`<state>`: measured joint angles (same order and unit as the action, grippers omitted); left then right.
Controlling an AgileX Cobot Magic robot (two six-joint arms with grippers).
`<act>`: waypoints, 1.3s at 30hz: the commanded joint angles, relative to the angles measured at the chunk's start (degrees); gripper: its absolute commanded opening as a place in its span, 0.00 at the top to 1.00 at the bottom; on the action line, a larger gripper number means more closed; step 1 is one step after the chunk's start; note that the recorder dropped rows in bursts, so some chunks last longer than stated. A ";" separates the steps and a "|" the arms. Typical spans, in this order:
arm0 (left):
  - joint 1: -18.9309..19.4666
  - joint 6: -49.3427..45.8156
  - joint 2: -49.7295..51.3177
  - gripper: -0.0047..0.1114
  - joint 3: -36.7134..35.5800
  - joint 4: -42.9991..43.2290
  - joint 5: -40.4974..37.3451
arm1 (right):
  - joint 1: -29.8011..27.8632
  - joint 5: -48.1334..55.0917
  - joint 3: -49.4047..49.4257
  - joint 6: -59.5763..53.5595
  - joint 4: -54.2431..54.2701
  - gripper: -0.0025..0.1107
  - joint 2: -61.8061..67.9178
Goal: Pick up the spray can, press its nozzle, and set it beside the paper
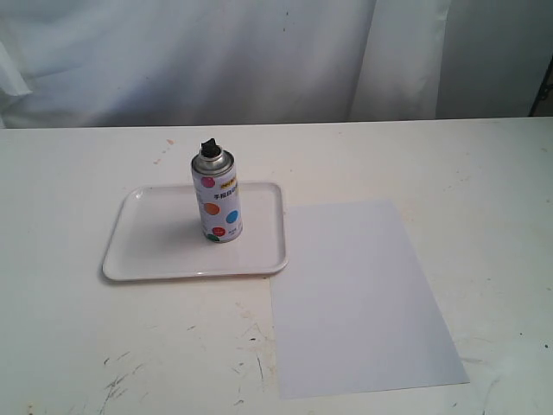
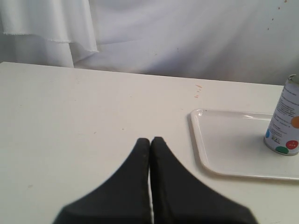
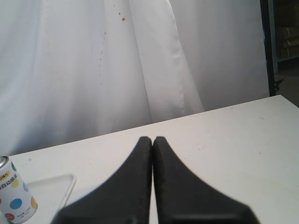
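The spray can (image 1: 216,201), white with coloured dots and a yellow band, stands upright on a glossy white tray (image 1: 155,251); its black nozzle (image 1: 208,143) tops the silver dome. The paper (image 1: 359,294) lies flat to the right of the tray, touching its corner. Neither arm shows in the exterior view. My left gripper (image 2: 150,140) is shut with nothing in it, above bare table, with the spray can (image 2: 284,122) and the tray (image 2: 233,144) well off to one side. My right gripper (image 3: 152,139) is shut and holds nothing; the spray can (image 3: 15,193) sits at that view's edge.
The white table (image 1: 86,346) has dark scuff marks near its front edge and a reddish stain behind the tray. A white curtain (image 1: 216,60) hangs along the table's back edge. A dark shelf (image 3: 280,42) shows beyond the curtain in the right wrist view.
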<state>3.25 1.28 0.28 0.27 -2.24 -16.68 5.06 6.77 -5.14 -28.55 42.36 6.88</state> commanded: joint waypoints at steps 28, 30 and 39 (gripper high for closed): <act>0.15 0.11 -0.28 0.96 -0.27 0.07 0.81 | 2.28 -0.63 0.25 14.45 -24.42 0.98 -0.21; 0.15 0.11 -0.28 0.96 -0.27 0.07 0.81 | 0.41 0.21 0.25 26.11 -34.55 0.98 -0.21; 0.15 0.11 -0.28 0.96 -0.27 0.07 0.81 | -3.00 8.31 0.55 32.68 -42.93 0.98 -1.40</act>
<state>3.25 1.38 0.28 0.27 -2.24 -16.58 2.46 11.62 -5.14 3.74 0.90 6.62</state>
